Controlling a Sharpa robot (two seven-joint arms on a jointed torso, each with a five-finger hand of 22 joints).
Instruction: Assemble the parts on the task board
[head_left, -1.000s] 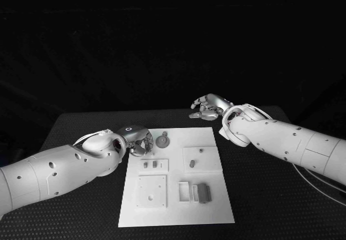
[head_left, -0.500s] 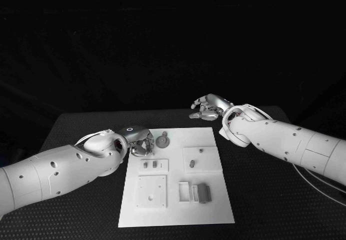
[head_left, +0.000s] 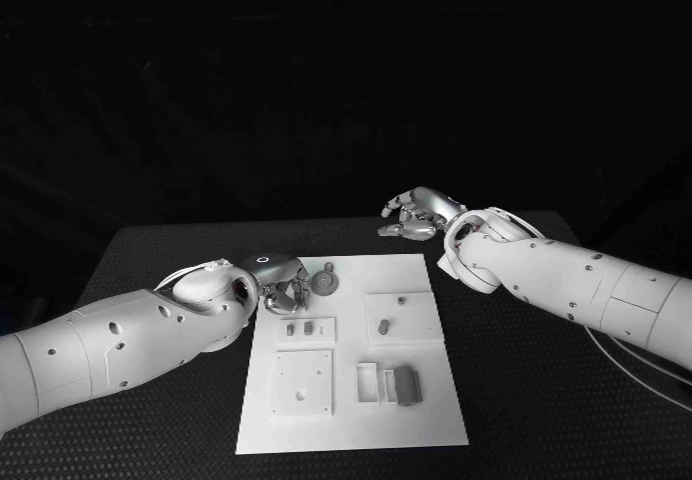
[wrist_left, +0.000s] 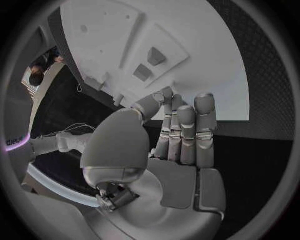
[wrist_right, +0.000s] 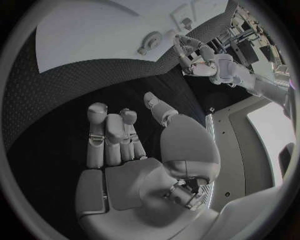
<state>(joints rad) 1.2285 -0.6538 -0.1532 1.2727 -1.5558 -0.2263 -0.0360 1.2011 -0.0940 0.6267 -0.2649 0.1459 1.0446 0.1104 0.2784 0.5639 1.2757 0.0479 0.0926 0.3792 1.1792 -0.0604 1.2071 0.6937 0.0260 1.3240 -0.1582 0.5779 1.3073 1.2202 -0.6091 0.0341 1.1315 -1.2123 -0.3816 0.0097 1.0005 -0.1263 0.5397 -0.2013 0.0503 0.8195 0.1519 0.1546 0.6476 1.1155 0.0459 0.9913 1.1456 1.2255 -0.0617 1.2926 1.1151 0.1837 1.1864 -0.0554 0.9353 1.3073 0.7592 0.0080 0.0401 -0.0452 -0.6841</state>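
The white task board (head_left: 353, 350) is lying mid-worktop (head_left: 173, 250), grey parts (head_left: 402, 384) sitting on it. The left hand (head_left: 278, 287) is hovering at its far-left corner, fingers (wrist_left: 187, 130) together, grasping a small part. The right hand (head_left: 415, 215) is hanging beyond the board, fingers loosely curled, empty.

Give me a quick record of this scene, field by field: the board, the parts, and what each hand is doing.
surface: black table
board: white task board, middle of table
parts: grey; round part at the board's far end, small pieces on raised plates nearer the robot
left hand: at the board's far left edge beside the round part, fingers curled, holding a small part
right hand: above the table beyond the board's far right corner, holding nothing
contact with parts: left fingers on a small part
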